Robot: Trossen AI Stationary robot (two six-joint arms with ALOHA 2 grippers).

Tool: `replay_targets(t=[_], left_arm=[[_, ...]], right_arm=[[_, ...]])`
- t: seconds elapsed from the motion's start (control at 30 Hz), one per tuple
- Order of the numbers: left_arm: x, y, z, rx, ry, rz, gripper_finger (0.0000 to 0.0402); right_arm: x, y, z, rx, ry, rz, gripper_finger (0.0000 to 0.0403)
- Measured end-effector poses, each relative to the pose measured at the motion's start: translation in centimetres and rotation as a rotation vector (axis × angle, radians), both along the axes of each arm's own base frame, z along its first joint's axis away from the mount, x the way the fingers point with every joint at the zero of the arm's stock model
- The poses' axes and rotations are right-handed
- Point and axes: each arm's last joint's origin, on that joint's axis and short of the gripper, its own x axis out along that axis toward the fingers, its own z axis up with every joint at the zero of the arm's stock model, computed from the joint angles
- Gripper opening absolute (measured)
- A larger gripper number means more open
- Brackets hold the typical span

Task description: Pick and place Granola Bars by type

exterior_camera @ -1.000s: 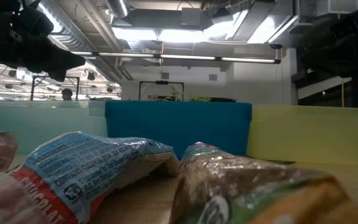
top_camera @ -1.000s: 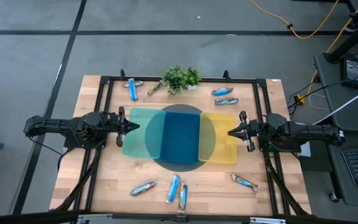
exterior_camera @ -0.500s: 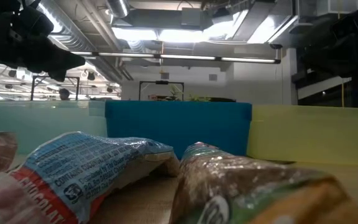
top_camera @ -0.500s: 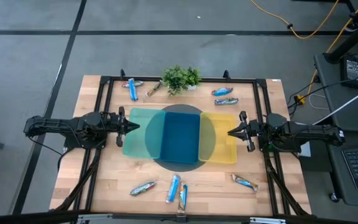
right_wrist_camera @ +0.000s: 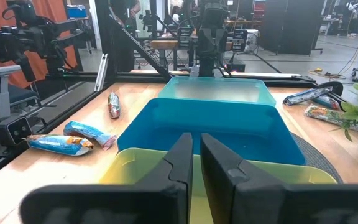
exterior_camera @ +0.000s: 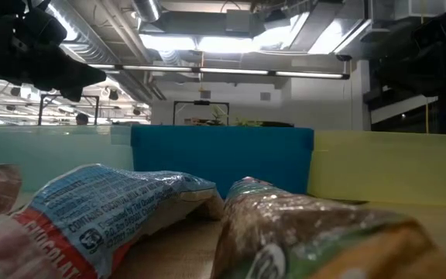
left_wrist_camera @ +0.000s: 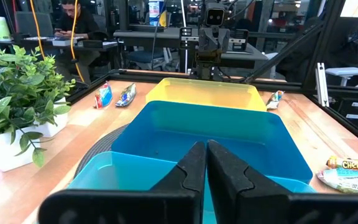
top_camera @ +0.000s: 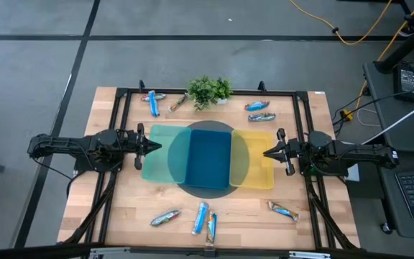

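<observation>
Eight or so Granola Bars [top_camera: 203,218] lay scattered on the bench [top_camera: 121,208] around the blue bin [top_camera: 208,158], none sorted. Left gripper [top_camera: 152,146] and right gripper [top_camera: 267,152] flanked it, both pressed together, empty. Risked mixing look-alike wrappers, or snagging the plant [top_camera: 208,91] reaching behind.

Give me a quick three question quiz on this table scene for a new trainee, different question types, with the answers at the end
1. True or false: the dark blue bin sits between the teal bin and the yellow bin.
2. Which edge holds the potted plant? A) far edge B) near edge C) inside a bin
3. Fill in: the left gripper hovers at the outer side of the ____ bin.

Key: 1 true; 2 A; 3 teal. The right gripper waits over the yellow bin; no granola bars are in the bins.
</observation>
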Motion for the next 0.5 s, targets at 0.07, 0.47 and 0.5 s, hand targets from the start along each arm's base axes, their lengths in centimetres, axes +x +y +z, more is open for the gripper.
replay_targets(t=[0.07,0.47,0.5], left_arm=[[0.00,0.00,0.01,-0.001,0.000,0.000,0.0006],[0.00,0.00,0.01,0.000,0.000,0.000,0.0009],[0.00,0.00,0.00,0.000,0.000,0.000,0.0008]], right_arm=[[0.00,0.00,0.00,-0.001,0.000,0.001,0.0035],[0.00,0.00,0.00,0.000,0.000,0.000,0.0035],[0.00,0.00,-0.01,0.000,0.000,0.000,0.0035]])
